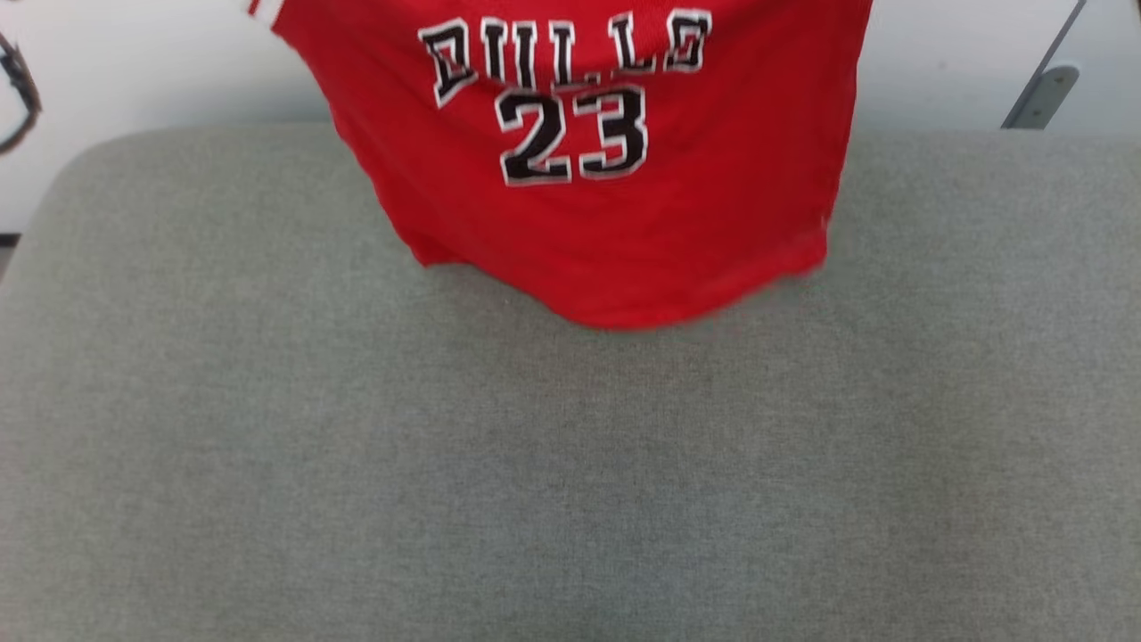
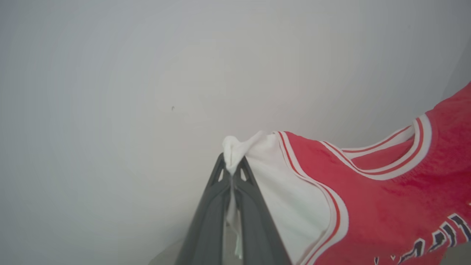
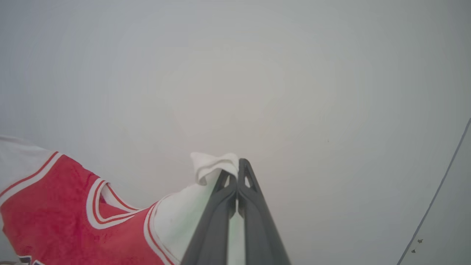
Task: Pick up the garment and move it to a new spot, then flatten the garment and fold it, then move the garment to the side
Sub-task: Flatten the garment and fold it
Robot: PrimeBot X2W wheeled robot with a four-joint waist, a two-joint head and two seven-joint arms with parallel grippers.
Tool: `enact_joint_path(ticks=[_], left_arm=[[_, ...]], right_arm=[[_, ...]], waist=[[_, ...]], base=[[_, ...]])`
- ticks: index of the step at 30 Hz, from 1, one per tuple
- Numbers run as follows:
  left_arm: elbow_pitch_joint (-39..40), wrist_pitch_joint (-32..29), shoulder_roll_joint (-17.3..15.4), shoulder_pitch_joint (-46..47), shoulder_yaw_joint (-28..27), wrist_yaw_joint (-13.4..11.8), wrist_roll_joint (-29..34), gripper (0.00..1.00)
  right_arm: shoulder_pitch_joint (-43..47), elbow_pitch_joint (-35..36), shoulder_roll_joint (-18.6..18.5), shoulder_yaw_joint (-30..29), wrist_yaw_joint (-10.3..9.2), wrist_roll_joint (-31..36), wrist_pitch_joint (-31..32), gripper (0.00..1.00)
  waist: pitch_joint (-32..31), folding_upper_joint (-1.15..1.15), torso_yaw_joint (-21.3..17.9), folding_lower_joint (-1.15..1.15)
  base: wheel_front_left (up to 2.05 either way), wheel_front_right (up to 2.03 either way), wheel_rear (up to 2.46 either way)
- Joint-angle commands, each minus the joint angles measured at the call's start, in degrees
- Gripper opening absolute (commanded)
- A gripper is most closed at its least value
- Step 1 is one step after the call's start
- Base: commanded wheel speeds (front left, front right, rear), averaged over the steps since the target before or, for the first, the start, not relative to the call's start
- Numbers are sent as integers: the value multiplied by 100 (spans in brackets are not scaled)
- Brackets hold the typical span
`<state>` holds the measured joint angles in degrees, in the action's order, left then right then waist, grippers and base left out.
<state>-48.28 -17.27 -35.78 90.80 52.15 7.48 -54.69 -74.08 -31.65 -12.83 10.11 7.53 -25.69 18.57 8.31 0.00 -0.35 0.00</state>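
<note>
garment (image 1: 624, 232) hangs in the air, spread wide with its front showing, over the far part of the grey desk (image 1: 570, 464), centre to slightly right in the head view. its red body carries black, white-outlined lettering (image 1: 566, 53) with the number 23 (image 1: 572, 134) below. the lower hem (image 1: 624, 312) sags in a curve low over the desk; i cannot tell whether it touches the surface, and its right end is blurred. at the upper left a bit of white sleeve with red-and-white striped trim (image 1: 260, 9) runs off the top edge.

in the left wrist view the left hand (image 2: 232, 162) is clamped together on a bunch of white sleeve cloth, which pokes up past the tips of its dark fingers (image 2: 208, 221). from there the garment (image 2: 386, 191) stretches away to the right, past the striped neckline (image 2: 423, 136). in the right wrist view the right hand (image 3: 237, 165) is closed tight on a fold of white sleeve, with the garment (image 3: 55, 209) stretching off to the left.

behind the desk stands a plain pale wall (image 1: 134, 62). a dark strap (image 1: 18, 89) hangs at the far left edge, and a grey metal bracket (image 1: 1043, 94) leans at the far right.
</note>
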Motion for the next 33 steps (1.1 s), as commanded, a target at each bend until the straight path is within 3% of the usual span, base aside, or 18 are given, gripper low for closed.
enact_joint_path(ticks=[1, 9, 16, 21, 24, 27, 33], left_arm=[[-58, 99, 67, 109, -23, -19, 29, 0], [-456, 735, 306, 822, -75, -204, 350, 0], [-868, 1798, 632, 1735, -233, -341, 617, 0], [-983, 2416, 789, 2155, -294, -269, 714, 0], [-1116, 2748, 867, 2119, -307, -169, 662, 0], [-1243, 2817, 906, 1880, -237, -73, 585, 0], [-1118, 2594, 864, 871, 159, -3, 393, 0]], right_arm=[[-189, -88, -47, 69, -9, 99, -220, 0], [-1004, -803, -96, 258, -9, 776, -1286, 0], [-1925, -1469, -172, 139, -9, 1936, -2996, 0], [-2290, -1473, -203, -127, -9, 2821, -3354, 0], [-2164, -1130, -96, -143, -9, 3268, -3376, 0], [-1730, -992, -99, 83, -9, 3351, -3369, 0], [-718, -1151, -309, 727, -9, 2639, -3372, 0]], waist=[[219, 0, -7, 0], [1213, 0, -58, 0], [2023, 0, 6, 0], [2379, 0, 142, 0], [2492, 0, 244, 0], [2385, 0, 323, 0], [1786, 0, 408, 0]], base=[[0, 0, 0], [0, 0, 0], [0, 0, 0], [0, 0, 0], [0, 0, 0], [0, 0, 0], [0, 0, 0]])
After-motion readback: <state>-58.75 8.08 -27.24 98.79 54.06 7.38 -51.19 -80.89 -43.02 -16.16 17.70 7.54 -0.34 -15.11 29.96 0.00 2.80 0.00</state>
